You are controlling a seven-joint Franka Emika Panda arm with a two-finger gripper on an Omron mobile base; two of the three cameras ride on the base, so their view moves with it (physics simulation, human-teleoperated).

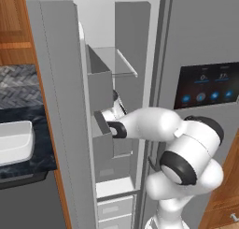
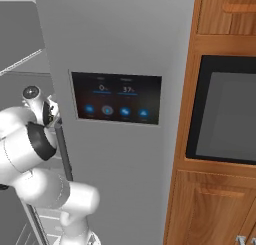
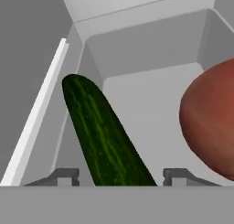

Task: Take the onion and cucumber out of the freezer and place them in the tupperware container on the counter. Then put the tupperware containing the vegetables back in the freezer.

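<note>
The cucumber lies on a freezer shelf, just left of the onion. The pincer straddles it, tips spread, gripping nothing. Close squarely on the cucumber, clear of the onion.

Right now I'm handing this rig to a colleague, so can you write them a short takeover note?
Gripper: open, one fingertip on either side of the cucumber, not closed on it yet.
Arm reaches into the open freezer.
Cucumber and onion both lie on a clear freezer shelf, onion to the cucumber's right in the hand view.
White container sits on the dark counter, left of the freezer.
Done: freezer open, gripper lined up.
Left: grasp and move both vegetables into the container, then put it in the freezer.
</note>
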